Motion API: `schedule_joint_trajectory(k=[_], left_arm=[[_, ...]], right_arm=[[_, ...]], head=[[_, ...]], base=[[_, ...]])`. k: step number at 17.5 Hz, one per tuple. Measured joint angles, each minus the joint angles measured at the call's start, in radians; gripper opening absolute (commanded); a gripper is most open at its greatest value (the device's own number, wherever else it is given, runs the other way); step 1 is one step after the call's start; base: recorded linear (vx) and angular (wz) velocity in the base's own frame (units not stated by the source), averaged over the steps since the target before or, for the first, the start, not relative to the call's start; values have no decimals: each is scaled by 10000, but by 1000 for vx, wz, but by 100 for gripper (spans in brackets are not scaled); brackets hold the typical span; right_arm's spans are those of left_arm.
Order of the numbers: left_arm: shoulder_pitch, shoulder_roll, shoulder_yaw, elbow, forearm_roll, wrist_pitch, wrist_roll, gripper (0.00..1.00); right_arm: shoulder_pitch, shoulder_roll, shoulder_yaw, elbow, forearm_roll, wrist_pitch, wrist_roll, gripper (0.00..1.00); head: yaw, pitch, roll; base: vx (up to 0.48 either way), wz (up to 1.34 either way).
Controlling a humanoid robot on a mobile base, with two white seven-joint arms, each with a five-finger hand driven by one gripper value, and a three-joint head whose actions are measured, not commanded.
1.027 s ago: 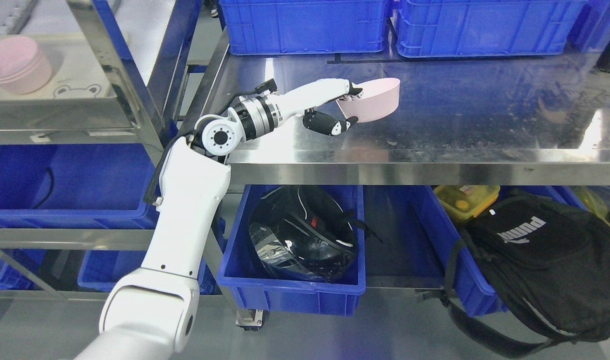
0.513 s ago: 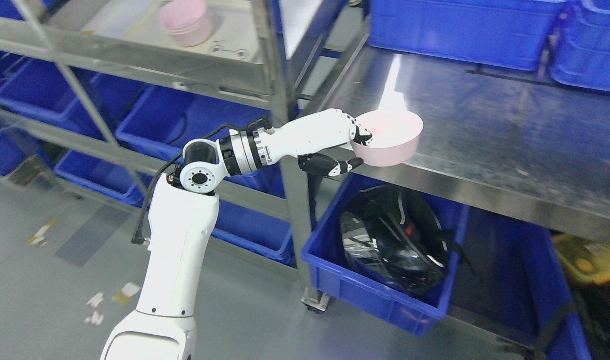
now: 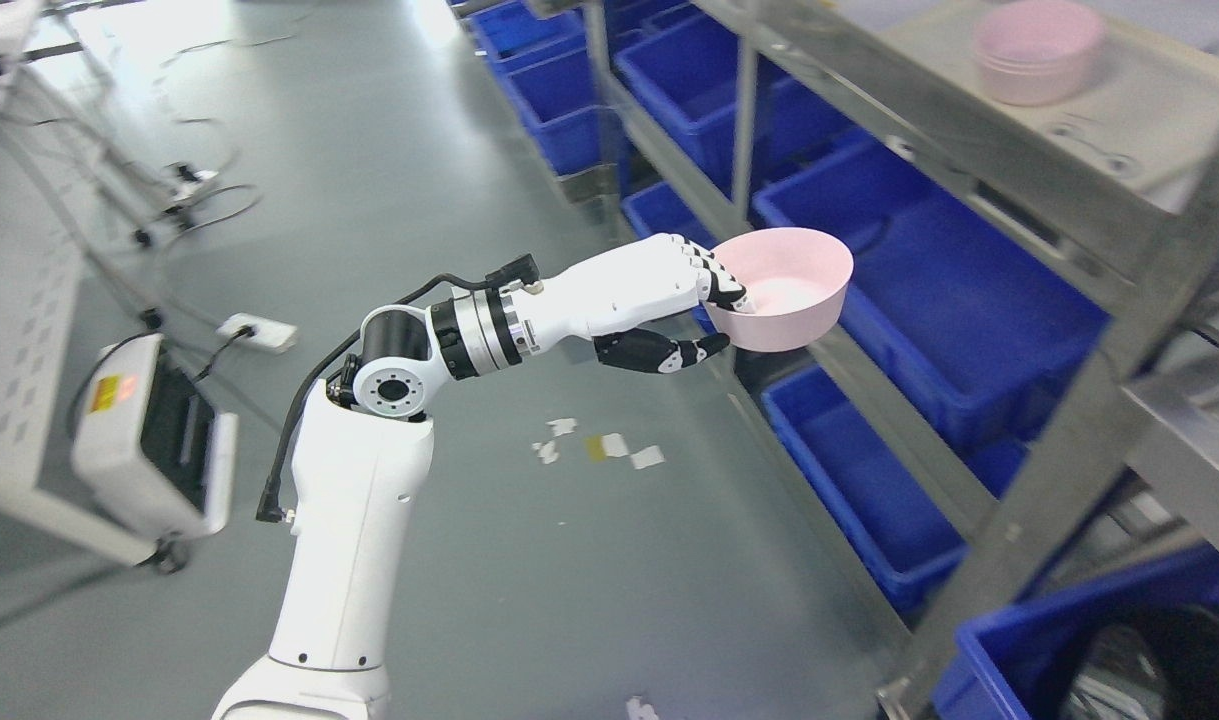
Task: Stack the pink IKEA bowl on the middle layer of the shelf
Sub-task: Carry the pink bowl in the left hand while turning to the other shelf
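The smooth white left hand pinches the rim of a round pink bowl, fingers inside and black-tipped thumb under it. The bowl is up in the air, open side up, beside the shiny metal shelf. Deep blue plastic bins sit behind it. Farther back, on the flat pale shelf layer, stands a stack of pink bowls.
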Motion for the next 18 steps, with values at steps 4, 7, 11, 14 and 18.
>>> schedule_joint_trajectory(k=[4,7,11,14,18], left_arm=[[105,0,9,-174,-22,-6,173,1],[145,0,48,-269,-25,-7,207,1],[163,0,97,-357,-26,-8,238,1],[107,0,120,-401,-27,-8,292,1],[43,-1,140,-445,-27,-8,318,1]], right_arm=[[0,0,0,0,0,12,37,100],[2,0,0,0,0,17,37,100],[1,0,0,0,0,20,40,100],[2,0,0,0,0,21,40,100],[2,0,0,0,0,22,42,100]], head=[[0,0,0],[0,0,0],[0,0,0],[0,0,0],[0,0,0]], base=[[112,905],[135,461],[177,280],[196,107],[217,10]])
